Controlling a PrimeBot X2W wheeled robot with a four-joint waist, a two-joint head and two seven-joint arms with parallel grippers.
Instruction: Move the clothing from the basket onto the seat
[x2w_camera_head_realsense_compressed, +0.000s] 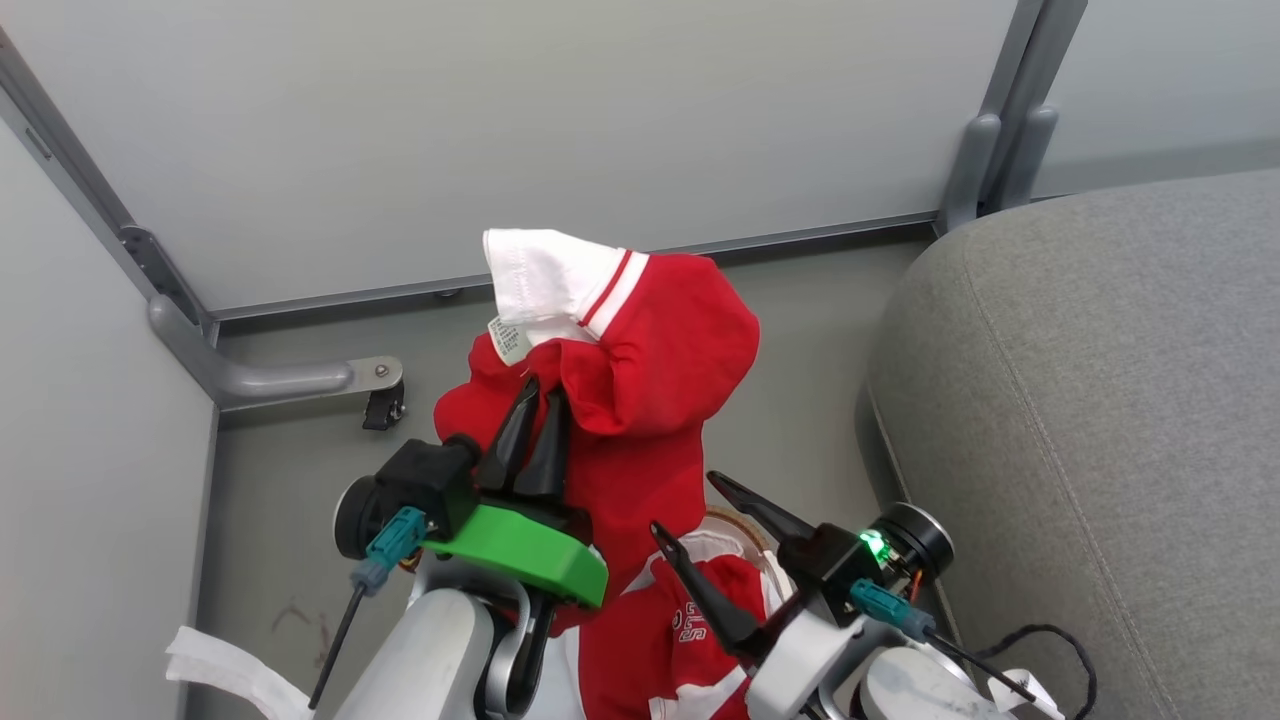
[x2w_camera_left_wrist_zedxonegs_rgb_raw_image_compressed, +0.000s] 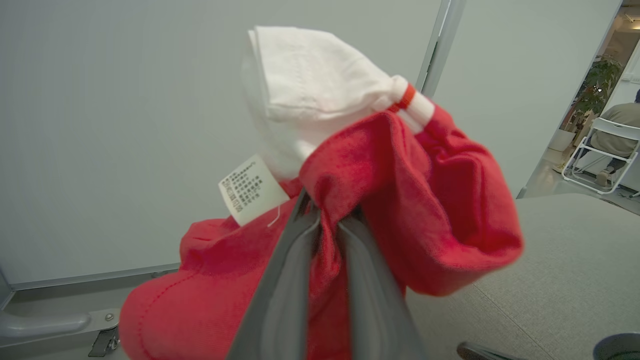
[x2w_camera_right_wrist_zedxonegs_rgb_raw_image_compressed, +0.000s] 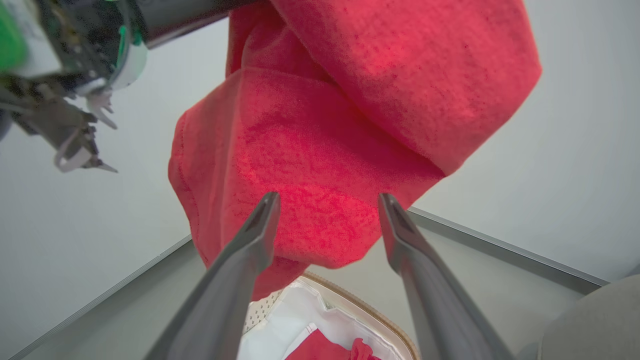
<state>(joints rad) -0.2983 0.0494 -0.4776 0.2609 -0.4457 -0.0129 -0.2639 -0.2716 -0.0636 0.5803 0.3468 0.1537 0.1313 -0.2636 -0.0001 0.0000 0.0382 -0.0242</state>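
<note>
My left gripper (x2w_camera_head_realsense_compressed: 538, 392) is shut on a red garment (x2w_camera_head_realsense_compressed: 650, 350) with white trim, held up in the air above the basket (x2w_camera_right_wrist_zedxonegs_rgb_raw_image_compressed: 370, 310). In the left wrist view the red garment (x2w_camera_left_wrist_zedxonegs_rgb_raw_image_compressed: 400, 200) bunches around my fingers (x2w_camera_left_wrist_zedxonegs_rgb_raw_image_compressed: 285, 280), a white label hanging beside them. My right gripper (x2w_camera_head_realsense_compressed: 685, 505) is open, empty, just below the hanging cloth (x2w_camera_right_wrist_zedxonegs_rgb_raw_image_compressed: 320, 150). The second red garment (x2w_camera_head_realsense_compressed: 690, 630), with letters on it, lies in the basket under my arms. The grey seat (x2w_camera_head_realsense_compressed: 1100, 400) fills the right side.
Pale partition walls (x2w_camera_head_realsense_compressed: 500, 120) with grey metal posts and a bracket with a caster (x2w_camera_head_realsense_compressed: 380, 400) close off the back and left. A black cable (x2w_camera_head_realsense_compressed: 1050, 640) loops from my right arm in front of the seat edge. Far right in the left wrist view, a person sits on a white chair (x2w_camera_left_wrist_zedxonegs_rgb_raw_image_compressed: 610, 150).
</note>
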